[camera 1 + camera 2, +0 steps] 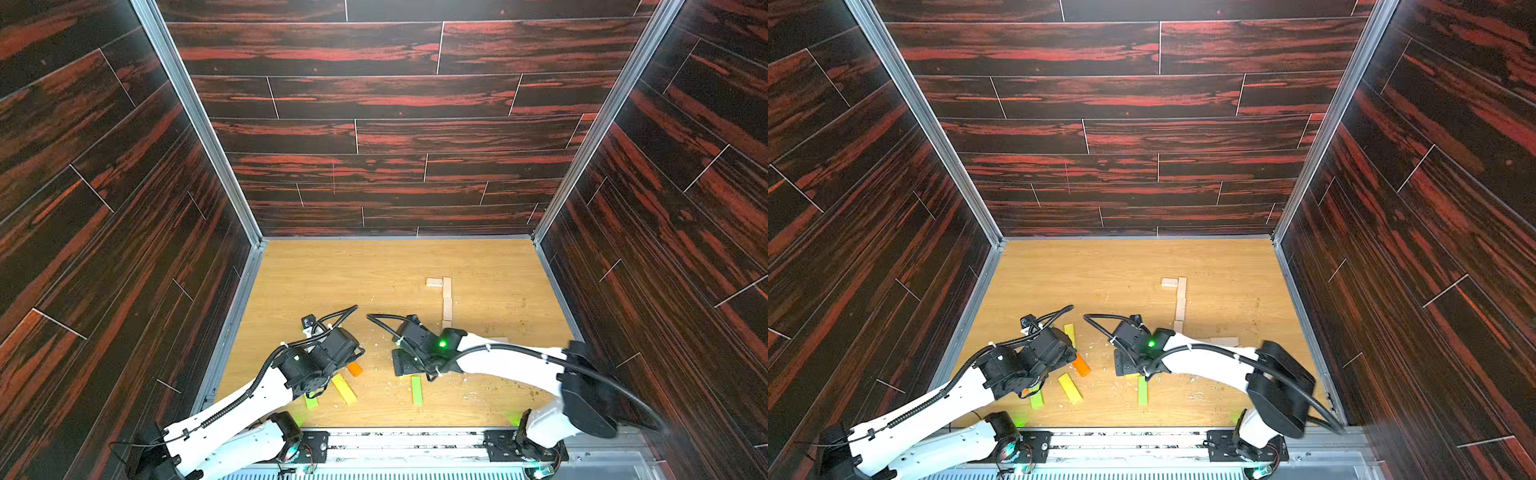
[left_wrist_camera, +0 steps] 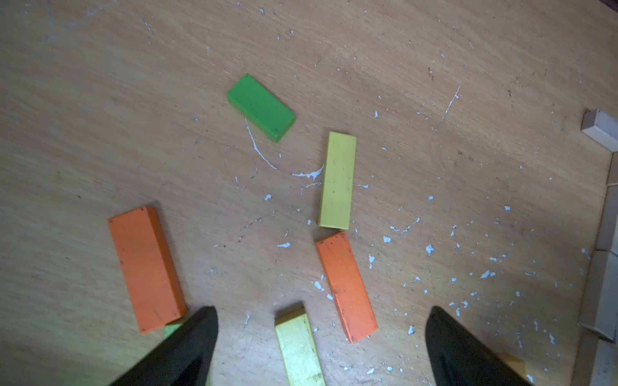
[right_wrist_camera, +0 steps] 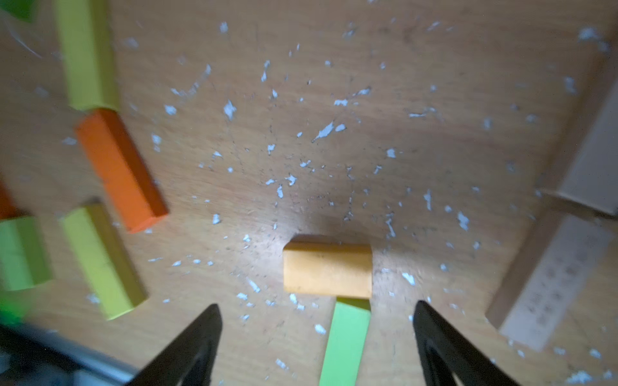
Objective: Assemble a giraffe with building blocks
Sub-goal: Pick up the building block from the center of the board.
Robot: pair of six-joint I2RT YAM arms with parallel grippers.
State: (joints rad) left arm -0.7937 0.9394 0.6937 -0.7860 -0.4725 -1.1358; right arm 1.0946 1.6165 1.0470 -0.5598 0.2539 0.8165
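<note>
Though hemmed on three sides by dark, red-streaked wall panels point(image 1: 374, 104), lies open and lit: yellowish wooden tabletop point(image 1: 353, 266). Reaching in low from the near edge, two white arms.

On the left gripper point(image 2: 322, 310), jaws spread wide, clamped on nothing. Poised over loose coloured building blocks lying flat:
- green plank point(image 2: 261, 107)
- yellow plank point(image 2: 337, 180), almost end to end with an orange plank point(image 2: 346, 285)
- second orange plank point(image 2: 145, 267)
- second yellow plank point(image 2: 299, 347)

On the right gripper point(image 3: 317, 304), jaws likewise apart and empty. Hangs above a short orange-yellow block point(image 3: 327, 269) with a light green plank point(image 3: 346, 341) butting its edge.

Farther back on the right arm's side, pale planks point(image 1: 446, 297) laid end to end in a line. One short pale piece point(image 1: 434, 282) set crossways at the far end.

Faint rows of marks on a pale plank point(image 3: 551, 284), too blurred to read.

Sprinkled around the blocks, small white flecks point(image 2: 429, 249).
</note>
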